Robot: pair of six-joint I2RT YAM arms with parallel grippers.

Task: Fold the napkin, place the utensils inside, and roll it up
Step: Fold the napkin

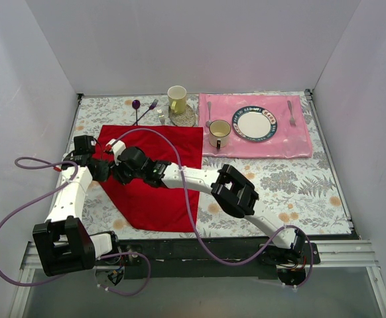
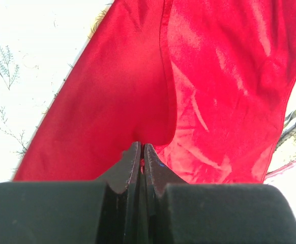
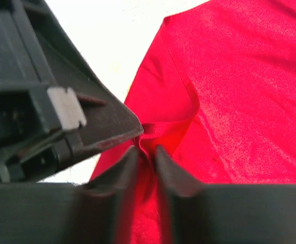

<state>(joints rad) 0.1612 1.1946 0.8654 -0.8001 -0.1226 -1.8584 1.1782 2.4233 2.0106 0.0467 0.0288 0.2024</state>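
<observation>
Napkin (image 1: pixel 156 192) fold hides, pinched inside left claw (image 2: pixel 140 146) and right claw (image 3: pixel 147 150).

The napkin (image 1: pixel 160 179) lies on the table (image 1: pixel 299 185), left of centre; behind it stands a mug (image 1: pixel 177 99); right of the mug lies a placemat (image 1: pixel 292 142), bearing a cup (image 1: pixel 219 133) left of a plate (image 1: pixel 255 124).

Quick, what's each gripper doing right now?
Left gripper: closed, pinching the napkin.
Right gripper: closed on a fold of the napkin.
</observation>
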